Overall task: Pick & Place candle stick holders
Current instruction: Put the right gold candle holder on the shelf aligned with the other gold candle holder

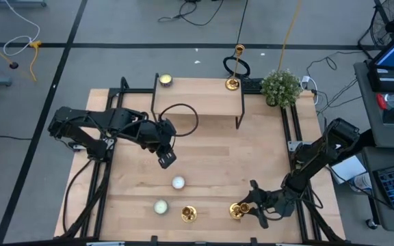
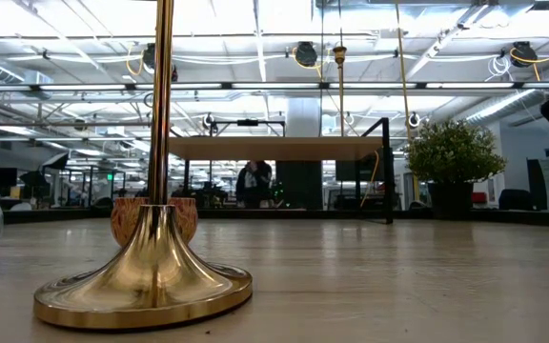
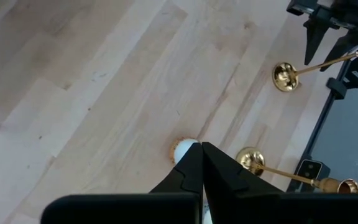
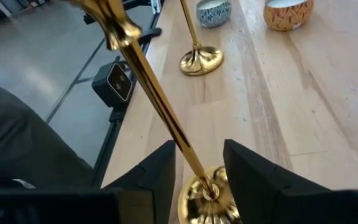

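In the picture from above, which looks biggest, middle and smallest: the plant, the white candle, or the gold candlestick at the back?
1. Plant, biggest.
2. Gold candlestick at the back.
3. White candle, smallest, though only slightly smaller than the candlestick's base.

The left arm reaches from the left edge toward the middle of the worktop [image 1: 211, 157], elbow bent. Its end effector [image 1: 167, 160] points down with both fingers [image 3: 219, 171] pressed together, holding nothing. The right arm comes in from the right edge and stretches low toward the near side. Its end effector [image 1: 250, 205] lies nearly level there, its two fingers [image 4: 157, 171] parted on either side of a slim gold stem without visibly pinching it.
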You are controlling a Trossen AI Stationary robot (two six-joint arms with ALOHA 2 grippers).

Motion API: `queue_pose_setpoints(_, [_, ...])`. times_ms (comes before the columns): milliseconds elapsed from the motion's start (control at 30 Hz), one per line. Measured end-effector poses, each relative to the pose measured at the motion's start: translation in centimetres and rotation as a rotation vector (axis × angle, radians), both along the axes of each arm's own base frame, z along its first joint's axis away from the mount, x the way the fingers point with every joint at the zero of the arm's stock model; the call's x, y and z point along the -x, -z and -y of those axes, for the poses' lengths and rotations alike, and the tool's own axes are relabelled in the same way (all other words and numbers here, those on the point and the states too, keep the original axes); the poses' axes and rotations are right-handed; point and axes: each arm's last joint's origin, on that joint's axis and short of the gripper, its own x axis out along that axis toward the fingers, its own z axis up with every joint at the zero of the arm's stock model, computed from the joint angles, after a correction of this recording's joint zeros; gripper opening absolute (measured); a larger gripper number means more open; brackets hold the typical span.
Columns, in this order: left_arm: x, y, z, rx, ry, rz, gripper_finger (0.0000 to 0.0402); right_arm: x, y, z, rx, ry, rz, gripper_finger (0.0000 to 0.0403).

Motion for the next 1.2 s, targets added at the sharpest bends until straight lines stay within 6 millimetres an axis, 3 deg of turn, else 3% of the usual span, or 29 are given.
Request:
queue_pose_setpoints(167, [0.0,0.0,0.0,-0.002,-0.002,0.000,0.0013,0.0,0.0,-0.1,-0.010,-0.021,-0.011,0.0111])
queue_pose_setpoints(500, [-0.3,-0.2,0.0,-0.014,-0.020,0.043,0.0012,-0.2,-0.3,-0.2,-0.051,-0.057,-0.006,0.0010])
queue_pose_setpoints(867, [-0.4,-0.3,0.0,-0.026,-0.027,0.055,0.0013,-0.8,-0.4,0.3,-0.037,-0.016,0.027,0.0005])
queue_pose_setpoints(1200, [-0.7,-0.5,0.0,-0.036,-0.040,0.094,0.0008,-2.9,-2.8,2.1,-0.001,0.082,0.200,0.0001])
